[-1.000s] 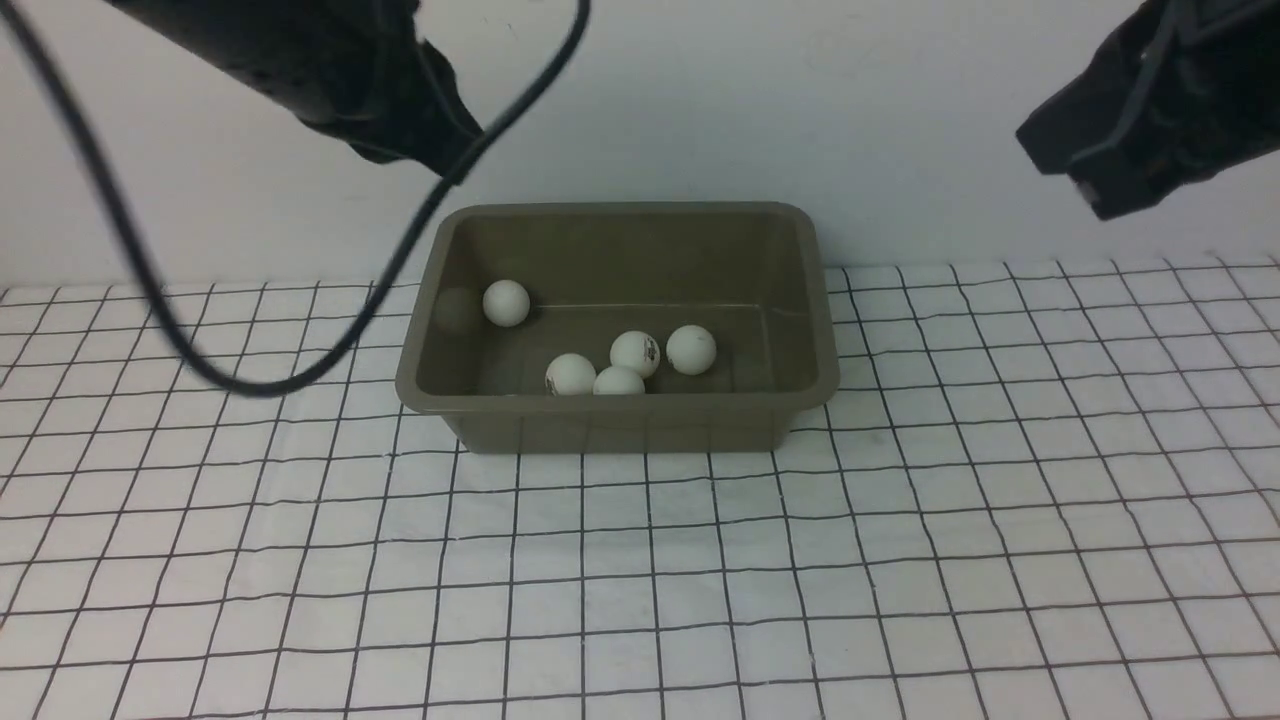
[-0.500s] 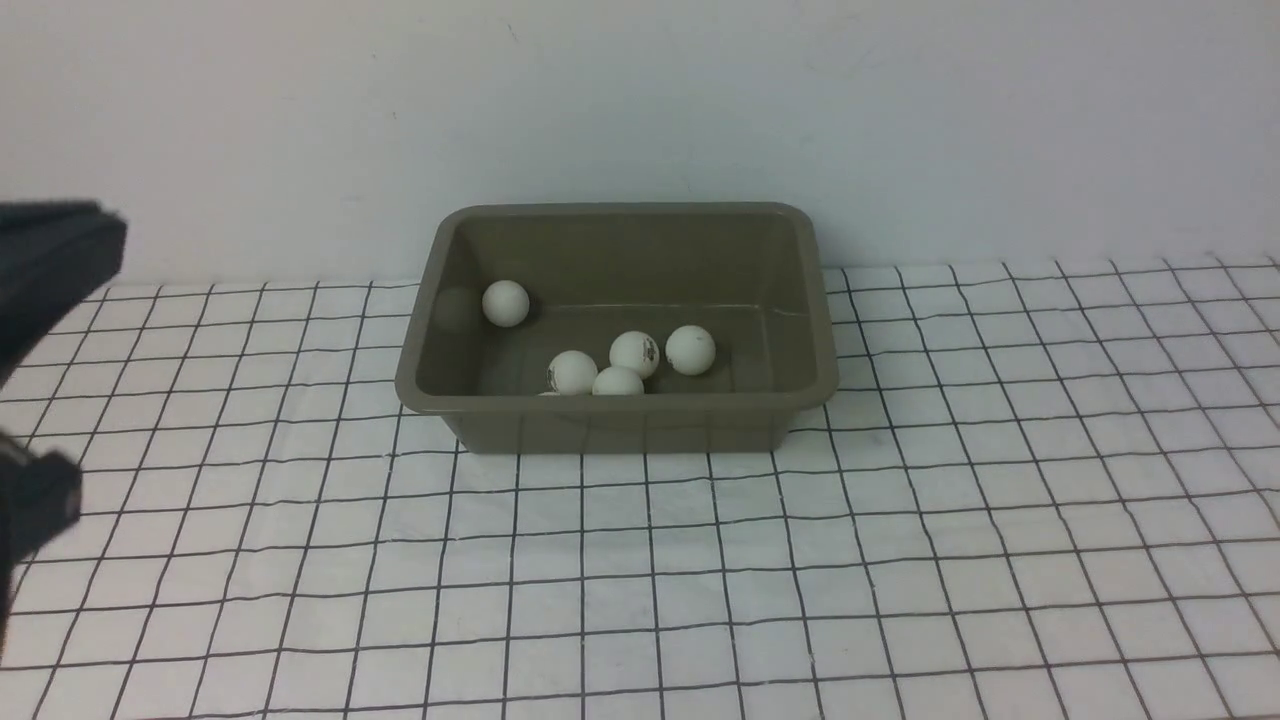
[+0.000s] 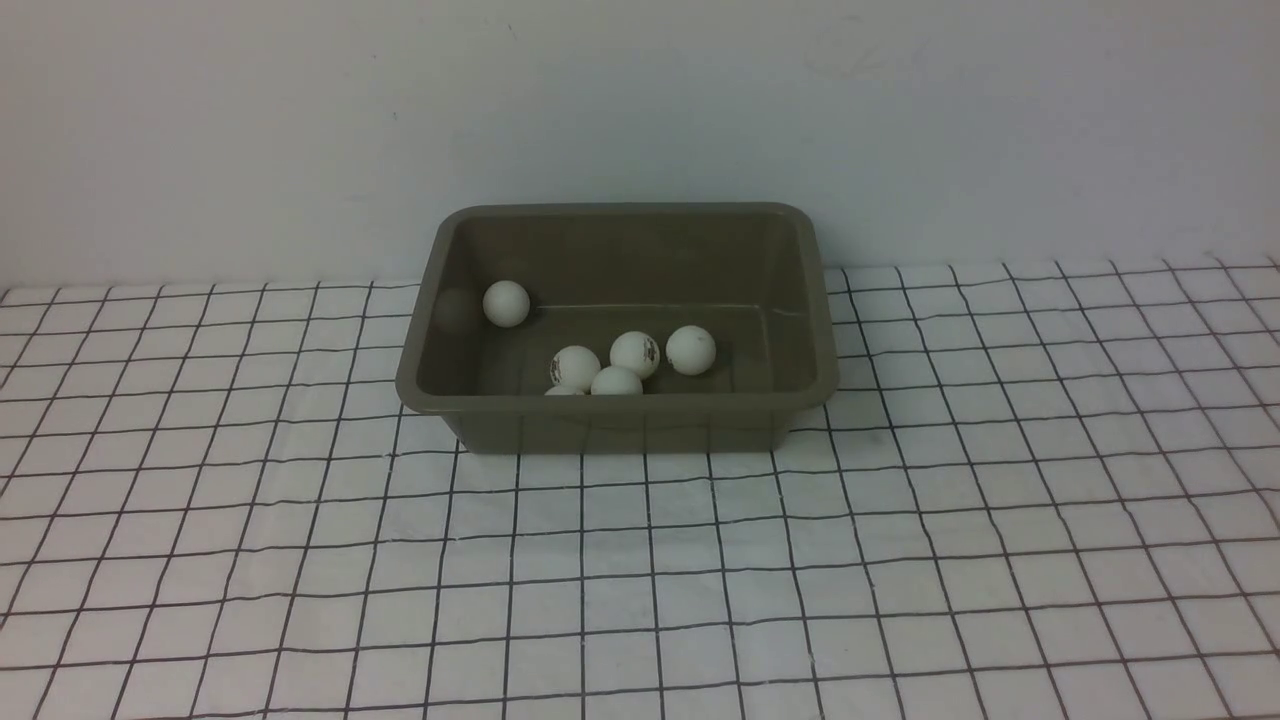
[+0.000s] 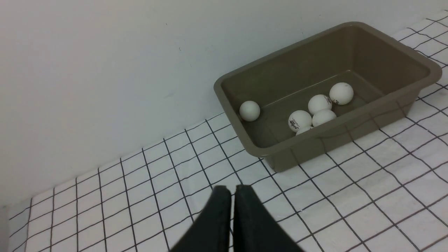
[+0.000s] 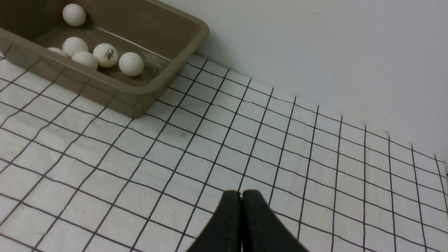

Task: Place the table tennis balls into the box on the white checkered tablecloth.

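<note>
Since six table tennis balls (image 3: 634, 356) can be made out inside the box (image 3: 620, 404), your step now looks like finishing rather than picking. One ball sits by itself toward the box's left end; the others gather nearer the middle, with one partly hidden by the near wall. Before you call it done, count the balls against the number you were meant to place, because that wall could well hide another on the box floor. Use both wrist views for the check, as they look in at different angles, and don't rake through the balls with closed tips.

Around the box, leave the white checkered tablecloth (image 3: 650, 600) alone: it is slightly wrinkled, and a dragging fingertip could snag it and shift the box.

Your left jaws are shut with nothing between them, and so are your right jaws, both apart from the box. Keep them that way if the count agrees. If you must fetch one more ball, open wide only above it, descend straight, close gently on its middle and release low inside the rim.
</note>
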{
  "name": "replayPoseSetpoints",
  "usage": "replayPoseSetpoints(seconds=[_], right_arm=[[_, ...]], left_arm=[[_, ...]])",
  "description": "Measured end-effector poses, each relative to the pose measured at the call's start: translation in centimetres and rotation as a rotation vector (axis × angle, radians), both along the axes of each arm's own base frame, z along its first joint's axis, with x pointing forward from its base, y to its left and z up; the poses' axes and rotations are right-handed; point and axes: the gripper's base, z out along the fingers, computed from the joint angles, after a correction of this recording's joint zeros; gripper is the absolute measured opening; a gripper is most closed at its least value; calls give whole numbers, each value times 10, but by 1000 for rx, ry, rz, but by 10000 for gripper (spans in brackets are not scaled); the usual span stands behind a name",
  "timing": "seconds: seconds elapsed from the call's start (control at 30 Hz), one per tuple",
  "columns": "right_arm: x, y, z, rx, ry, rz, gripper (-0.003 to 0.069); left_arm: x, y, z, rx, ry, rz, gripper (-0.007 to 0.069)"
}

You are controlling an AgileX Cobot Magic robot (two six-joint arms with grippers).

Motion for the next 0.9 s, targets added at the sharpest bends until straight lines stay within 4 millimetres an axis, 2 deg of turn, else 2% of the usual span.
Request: replayPoseSetpoints(seconds=[0.17, 0.3, 0.43, 0.6, 0.77, 0.83, 0.9], right_arm=[[0, 0, 0, 0, 0, 0, -17], [0, 0, 0, 0, 0, 0, -17], [0, 0, 0, 1, 2, 0, -17], [0, 0, 0, 3, 3, 1, -17], [0, 0, 0, 3, 3, 1, -17], [0, 0, 0, 3, 3, 1, -17], [0, 0, 0, 3, 3, 1, -17]], left_arm=[[-1, 6, -4, 98, -22, 41, -4], [-7, 15, -22, 115, -22, 131, -4], [-16, 21, -53, 72, -60, 232, -4], [-18, 22, -95, 13, -141, 285, -4], [-15, 23, -147, -59, -149, 317, -4], [-15, 23, -162, -91, -123, 336, -4], [-15, 24, -167, -113, -106, 352, -4]])
